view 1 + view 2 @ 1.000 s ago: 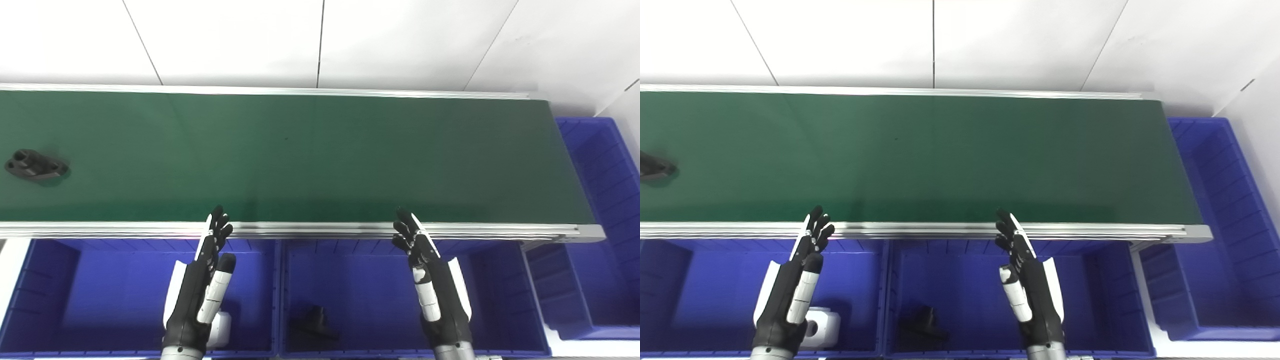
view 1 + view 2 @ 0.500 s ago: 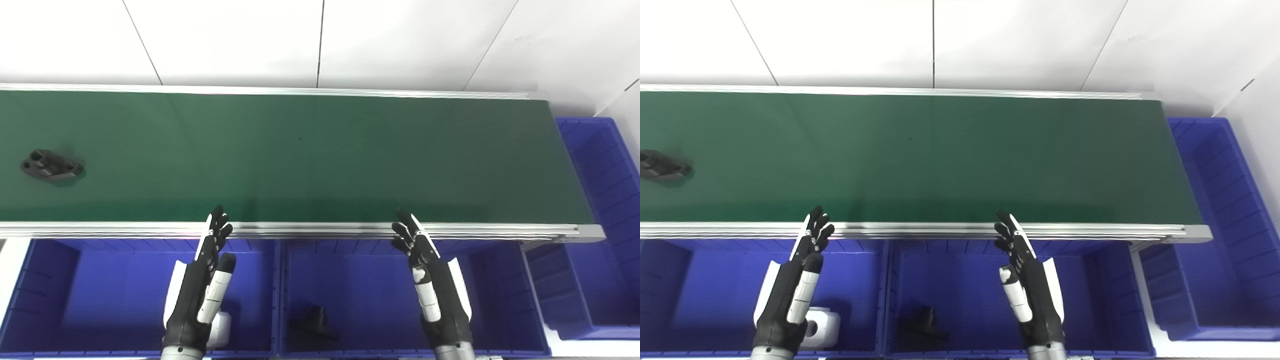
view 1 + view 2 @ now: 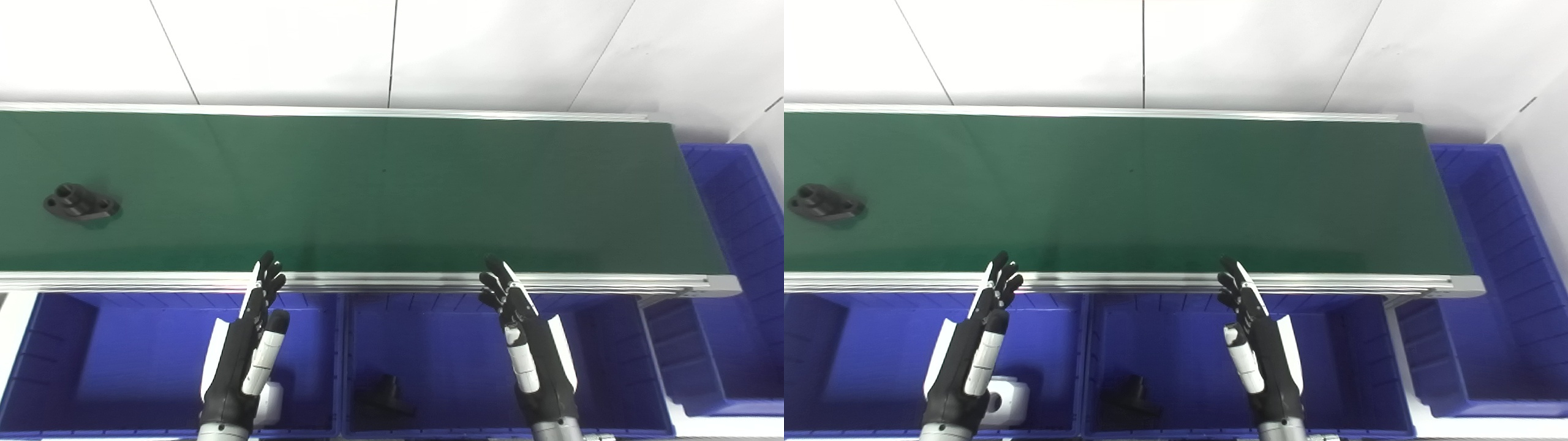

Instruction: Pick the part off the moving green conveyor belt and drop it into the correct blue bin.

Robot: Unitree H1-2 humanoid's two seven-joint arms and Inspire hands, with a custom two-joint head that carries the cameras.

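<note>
A black flanged part (image 3: 81, 203) lies on the green conveyor belt (image 3: 392, 190) at its far left; it also shows in the right eye view (image 3: 825, 204). My left hand (image 3: 248, 349) is open and empty over the left blue bin (image 3: 122, 361), fingertips near the belt's front rail. My right hand (image 3: 530, 349) is open and empty over the middle blue bin (image 3: 453, 349), fingertips also at the rail. Both hands are well right of the part.
A white part (image 3: 1004, 401) lies in the left bin beside my left wrist. A black part (image 3: 386, 398) lies in the middle bin. Another blue bin (image 3: 735, 269) stands past the belt's right end. A white wall is behind the belt.
The black part has ridden the belt to the right. Both hands have stayed in place.
</note>
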